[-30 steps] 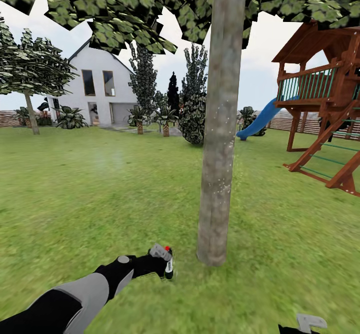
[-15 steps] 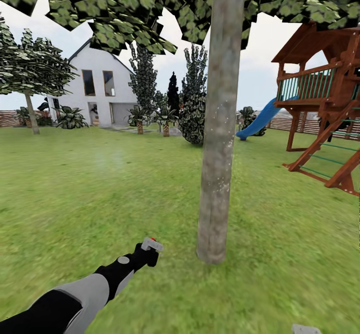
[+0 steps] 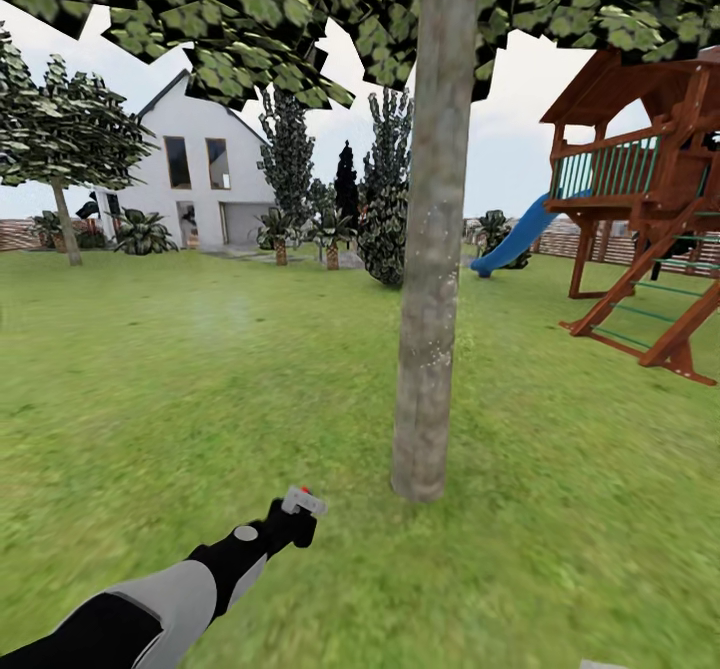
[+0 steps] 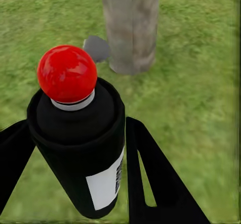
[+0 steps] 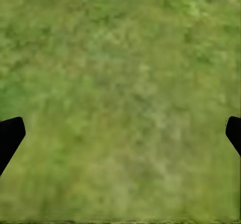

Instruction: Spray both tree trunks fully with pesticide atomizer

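now my left hand (image 4: 75, 184) clamps the small black red-capped pesticide atomizer (image 4: 75, 148) by its rigid, light body, facing the mottled grey-brown tree trunk (image 3: 432, 249); right hand (image 5: 120, 133) apart.

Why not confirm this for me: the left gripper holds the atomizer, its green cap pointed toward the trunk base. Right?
One detail is wrong: the cap is red, not green, as the left wrist view shows. The left gripper holds the atomizer, its red cap pointed toward the trunk base.
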Motion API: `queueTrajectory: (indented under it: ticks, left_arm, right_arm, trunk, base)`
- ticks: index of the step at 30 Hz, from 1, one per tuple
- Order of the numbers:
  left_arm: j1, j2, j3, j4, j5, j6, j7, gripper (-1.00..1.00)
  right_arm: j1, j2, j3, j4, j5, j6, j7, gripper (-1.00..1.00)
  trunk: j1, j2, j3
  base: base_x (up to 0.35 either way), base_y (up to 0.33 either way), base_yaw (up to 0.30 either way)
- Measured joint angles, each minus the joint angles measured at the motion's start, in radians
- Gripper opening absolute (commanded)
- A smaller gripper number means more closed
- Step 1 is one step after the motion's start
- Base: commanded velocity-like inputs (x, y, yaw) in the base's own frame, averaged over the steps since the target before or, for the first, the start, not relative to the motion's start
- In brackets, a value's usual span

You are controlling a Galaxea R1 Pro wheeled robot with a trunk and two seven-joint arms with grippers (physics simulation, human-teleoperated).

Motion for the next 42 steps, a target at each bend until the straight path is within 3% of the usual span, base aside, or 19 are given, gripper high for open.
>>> queueTrajectory:
  ticks: [4, 10, 15, 18, 20, 21, 24, 42]
  left_arm:
    - [0.0, 0.0, 0.0, 0.0, 0.0, 0.0, 0.0, -1.0]
    - [0.0, 0.0, -0.001, 0.0, 0.001, -0.001, 0.0, -1.0]
    - [0.0, 0.0, -0.001, 0.0, 0.001, -0.001, 0.0, -1.0]
    - [0.0, 0.0, -0.001, 0.0, 0.001, -0.001, 0.0, -1.0]
    - [0.0, 0.0, -0.001, -0.001, 0.001, -0.002, 0.0, -1.0]
    - [0.0, 0.0, -0.001, -0.001, 0.001, -0.002, 0.0, -1.0]
    - [0.0, 0.0, -0.001, -0.001, 0.001, -0.002, 0.0, -1.0]
    - [0.0, 0.0, 0.0, -0.002, 0.0, -0.002, 0.0, -1.0]
  right_arm:
    - [0.004, 0.001, -0.001, 0.007, 0.0, 0.001, 0.0, 1.0]
    - [0.135, 0.021, -0.001, 0.027, -0.001, 0.004, 0.0, 1.0]
    - [0.185, 0.022, -0.002, 0.028, -0.002, 0.004, -0.004, 1.0]
    - [0.188, 0.022, -0.002, 0.027, -0.002, 0.002, -0.007, 1.0]
    - [0.189, 0.021, -0.003, 0.027, -0.003, 0.002, -0.11, 1.0]
    - [0.19, 0.022, -0.004, 0.028, -0.003, 0.004, -0.2, 1.0]
    - [0.191, 0.028, -0.003, 0.029, -0.002, 0.006, -0.287, 1.0]
    - [0.192, 0.046, -0.003, 0.029, -0.005, 0.006, -0.308, 1.0]
  trunk:
    - [0.0, 0.0, -0.004]
    - [0.0, 0.0, -0.005]
    - [0.0, 0.0, -0.005]
    - [0.0, 0.0, -0.005]
    - [0.0, 0.0, -0.005]
    - [0.0, 0.0, -0.005]
    - [0.0, 0.0, -0.005]
    - [0.0, 0.0, -0.005]
  base:
    - [-0.192, 0.0, 0.0]
    - [-0.014, 0.0, 0.0]
    - [0.0, 0.0, 0.0]
    - [0.0, 0.0, 0.0]
    - [0.0, 0.0, 0.0]
    - [0.0, 0.0, 0.0]
    - [0.0, 0.0, 0.0]
    - [0.0, 0.0, 0.0]
